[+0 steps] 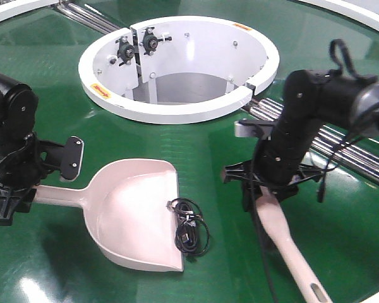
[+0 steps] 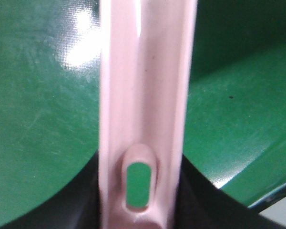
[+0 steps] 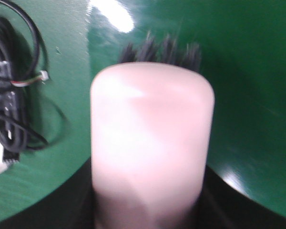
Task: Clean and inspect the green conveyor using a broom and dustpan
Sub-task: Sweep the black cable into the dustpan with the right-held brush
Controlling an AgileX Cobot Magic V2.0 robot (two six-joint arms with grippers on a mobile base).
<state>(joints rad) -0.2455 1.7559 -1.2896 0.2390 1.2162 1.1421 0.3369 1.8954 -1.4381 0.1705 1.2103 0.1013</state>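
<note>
Left pincer (image 1: pixel 18 194) clenched on the handle of the dustpan (image 1: pixel 136 214). The scoop lies flat on the green conveyor (image 1: pixel 227 145), lip facing right. Right pincer (image 1: pixel 265 186) clenched on the broom (image 1: pixel 294 249), bristles facing the belt. Black cable bundle (image 1: pixel 189 230) lies at the dustpan lip, between the two tools.

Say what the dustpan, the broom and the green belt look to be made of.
The dustpan: likely moulded plastic, pale pinkish-beige, smooth with soft sheen. The broom: same-looking plastic back and handle; its bristles are dark, stiff fibres, probably synthetic. The green conveyor: glossy coated belting, perhaps PVC or rubber, with fine weave texture and lamp glare.
</note>
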